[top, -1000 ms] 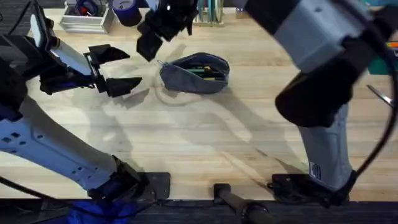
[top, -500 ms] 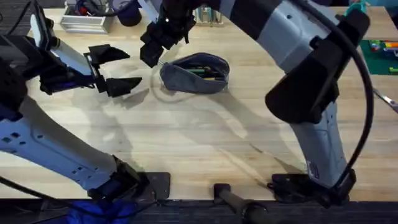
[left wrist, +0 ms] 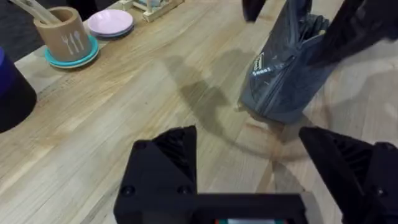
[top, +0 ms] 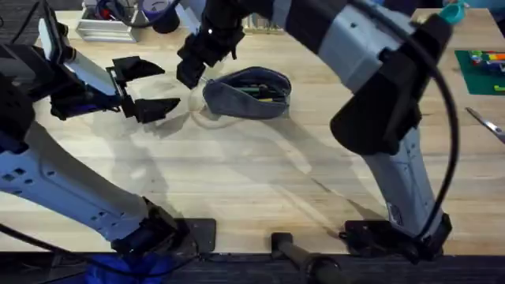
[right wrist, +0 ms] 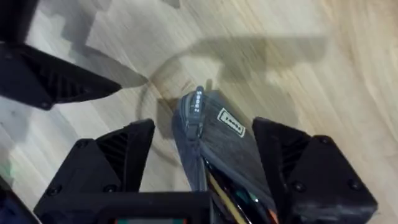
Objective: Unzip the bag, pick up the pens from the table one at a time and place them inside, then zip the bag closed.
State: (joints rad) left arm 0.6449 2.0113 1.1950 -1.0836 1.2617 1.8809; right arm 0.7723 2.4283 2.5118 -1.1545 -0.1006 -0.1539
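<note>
The bag (top: pixel 248 92) lies on the light wooden worktop (top: pixel 260 181), near the far side and about in the middle. It is blue-grey and its top is open, so you can see pens (top: pixel 256 90) lying inside it. The right arm reaches a long way across the worktop, and its right hand (top: pixel 192 69) hangs just over the left end of the bag. In the right wrist view the two black fingers stand wide apart, one on each side of the bag's end, and they hold nothing. Between them you can see the zipper pull (right wrist: pixel 197 102) and a small white label (right wrist: pixel 231 122) on the cloth. The left hand (top: pixel 148 88) is just to the left of the bag, a little apart from it, and points toward it. Its fingers are spread open too, and there is nothing between them. In the left wrist view the bag (left wrist: pixel 283 74) sits just past the open fingers, with its end facing the camera. Farther off there is a tan cup (left wrist: pixel 60 32) on a teal coaster, and a pink plate (left wrist: pixel 109 23) beside it. A pair of silver scissors (top: pixel 483 122) lies far over at the right edge of the worktop.
</note>
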